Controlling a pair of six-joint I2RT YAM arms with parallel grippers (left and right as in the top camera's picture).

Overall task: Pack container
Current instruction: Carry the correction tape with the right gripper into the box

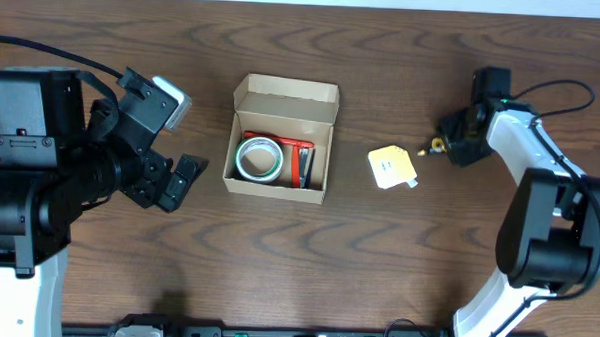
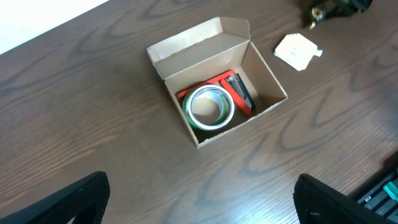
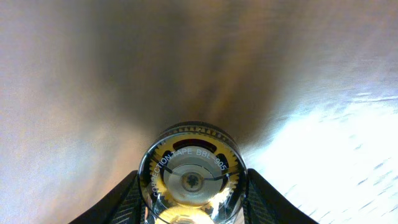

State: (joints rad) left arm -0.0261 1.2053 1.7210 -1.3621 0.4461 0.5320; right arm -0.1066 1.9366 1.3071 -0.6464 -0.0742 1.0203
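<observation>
From where I stand, the small rectangular tan cardboard box (image 1: 279,186) sits on the dark brown wood-grain table (image 1: 397,252), a little left of the middle and between the two arms. It is nearer the left one, and its hinged lid flap (image 1: 287,90) stands open along the far edge. Inside, a roll of tape with a green and white rim (image 1: 259,159) lies flat toward the left side of the box. It seems to rest partly over a flat red item (image 1: 299,148), and a slim black piece (image 2: 241,91) lies alongside that; I cannot make out what either one is. The left gripper (image 2: 200,180) hangs above the table on the near left of the box, its two black fingers (image 2: 74,199) spread wide with nothing between them. Over on the right, well apart from the box, the right gripper (image 3: 191,186) has its fingers (image 3: 118,199) closed against both sides of a round, clear plastic correction tape dispenser with yellow gears inside (image 3: 189,158), gripping it just over the tabletop. Between that gripper and the box, apart from the box and close to the dispenser's tip, a small yellow and white packet (image 1: 392,168) lies flat on the wood.
</observation>
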